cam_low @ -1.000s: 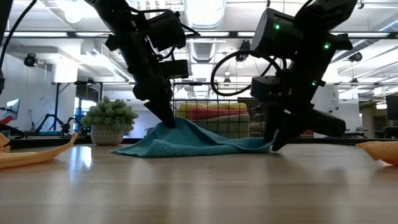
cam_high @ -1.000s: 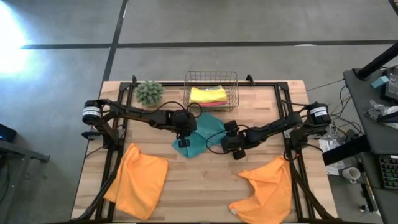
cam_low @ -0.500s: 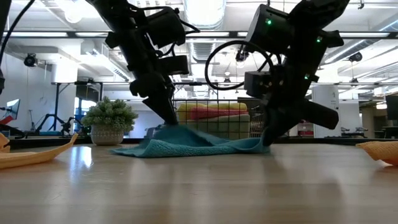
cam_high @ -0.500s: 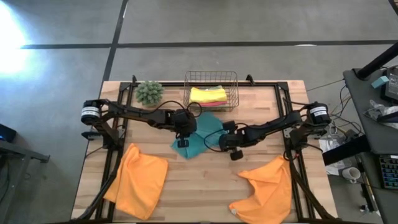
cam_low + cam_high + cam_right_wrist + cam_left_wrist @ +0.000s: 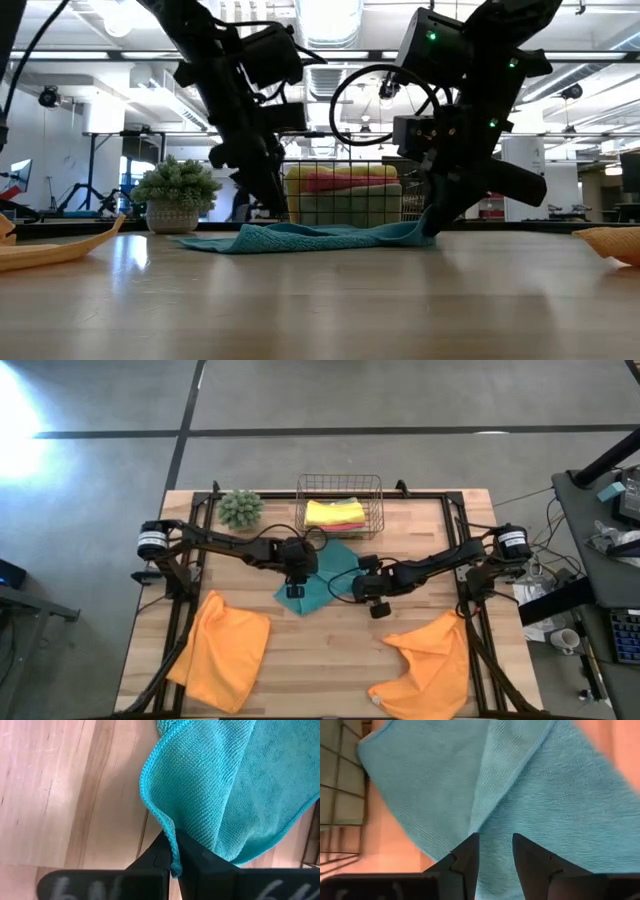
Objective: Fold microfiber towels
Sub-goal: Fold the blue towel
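Teal microfiber towel (image 5: 325,575) is found at the table's centre, just in front of the wire basket (image 5: 339,503), lying flat except for its right edge.

- Right gripper (image 5: 360,589): fingers are pressed together on the towel's right-hand hem, seen pinched in the right wrist view; that corner is held slightly off the wood (image 5: 415,232).
- Left gripper (image 5: 293,588): fingers are spread, with a gap visible between them, poised over the towel's left part; nothing is gripped.
- Key relation: the bulk of the cloth lies leftward of the right gripper, toward the left arm; a fold across that way is judged likely.
- Two orange towels (image 5: 222,650) (image 5: 428,658) are left unfolded at the near corners.
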`<state>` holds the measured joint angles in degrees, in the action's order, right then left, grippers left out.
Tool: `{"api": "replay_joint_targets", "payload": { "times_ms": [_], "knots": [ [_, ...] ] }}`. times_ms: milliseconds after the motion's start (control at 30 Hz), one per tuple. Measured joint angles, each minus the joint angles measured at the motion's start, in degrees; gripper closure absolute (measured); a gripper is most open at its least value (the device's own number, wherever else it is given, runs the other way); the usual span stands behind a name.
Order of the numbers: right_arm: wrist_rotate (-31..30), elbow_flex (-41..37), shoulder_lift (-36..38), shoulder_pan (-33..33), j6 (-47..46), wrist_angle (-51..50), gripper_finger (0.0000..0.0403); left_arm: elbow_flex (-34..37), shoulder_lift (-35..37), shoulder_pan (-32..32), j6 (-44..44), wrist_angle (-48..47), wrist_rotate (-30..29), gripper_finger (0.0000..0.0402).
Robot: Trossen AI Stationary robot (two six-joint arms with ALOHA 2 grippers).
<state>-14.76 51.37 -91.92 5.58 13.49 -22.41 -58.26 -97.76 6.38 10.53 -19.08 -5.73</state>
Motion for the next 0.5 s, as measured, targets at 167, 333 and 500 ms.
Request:
{"api": "replay_joint_targets", "payload": {
  "times_ms": [167, 333, 500],
  "knots": [
    [0.22, -0.02, 0.0, 0.0, -0.07, 0.0, 0.0394, -0.26, -1.57, 0.11, 0.37, 0.69, -3.96, 0.0299],
    [0.29, -0.02, 0.0, 0.0, -0.06, -0.06, 0.0394, -0.28, -2.59, 0.28, 0.37, 0.56, -4.4, 0.0299],
    [0.42, -0.02, 0.0, 0.0, -0.06, -0.02, 0.0394, -0.7, -3.8, 0.35, 0.43, 0.56, -4.51, 0.0299]
  ]
}}
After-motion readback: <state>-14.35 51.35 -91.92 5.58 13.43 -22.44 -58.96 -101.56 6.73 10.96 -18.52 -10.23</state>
